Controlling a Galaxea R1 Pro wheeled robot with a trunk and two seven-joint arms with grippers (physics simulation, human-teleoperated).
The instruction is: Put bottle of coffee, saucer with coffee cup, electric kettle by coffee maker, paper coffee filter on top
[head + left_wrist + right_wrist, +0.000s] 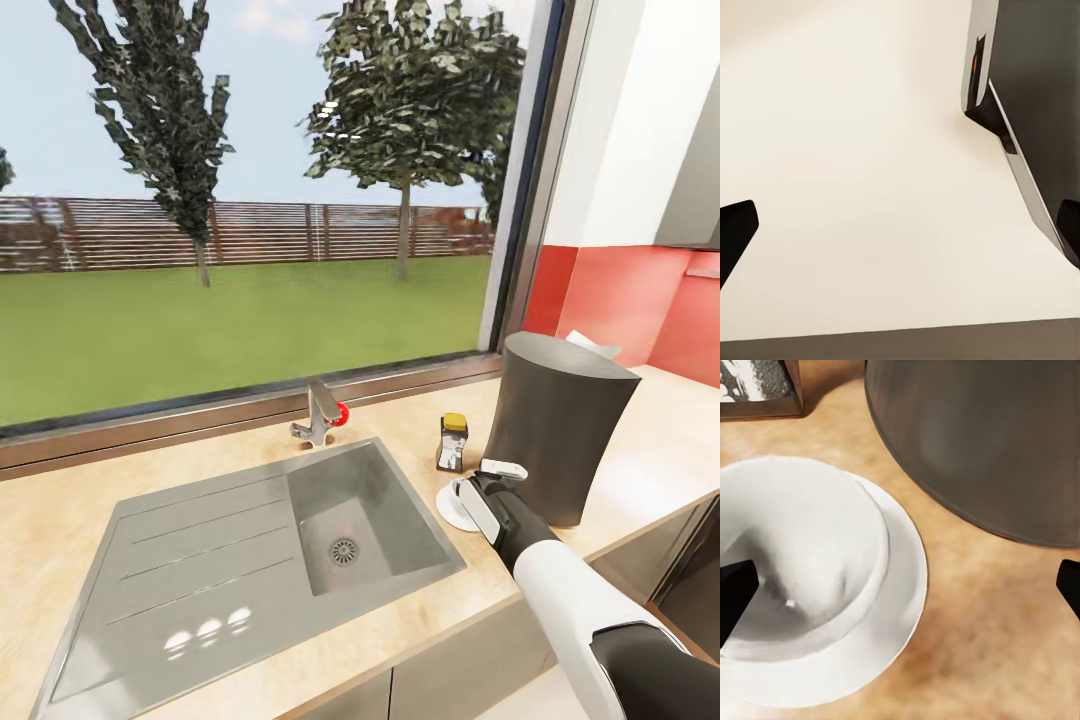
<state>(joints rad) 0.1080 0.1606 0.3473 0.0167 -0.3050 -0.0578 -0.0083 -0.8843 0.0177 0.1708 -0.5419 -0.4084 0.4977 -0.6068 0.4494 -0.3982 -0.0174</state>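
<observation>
White ceramic coffee cup [802, 555] seated on saucer [900, 607] | rigid, slick, fragile; rim grip advised | right gripper [900, 592] fingers spread | left gripper [900, 232] fingers spread, nothing held

A home kitchen: a long beige wood-look countertop [60, 530] carries an inset steel sink [250, 560] with a draining board and a tap [318, 412] (red-knobbed). A coffee maker [560, 440] stands on the worktop, red splashback [625, 300] panels line the wall, and a broad window [250, 200] overlooks lawn, trees and a slatted fence.
</observation>
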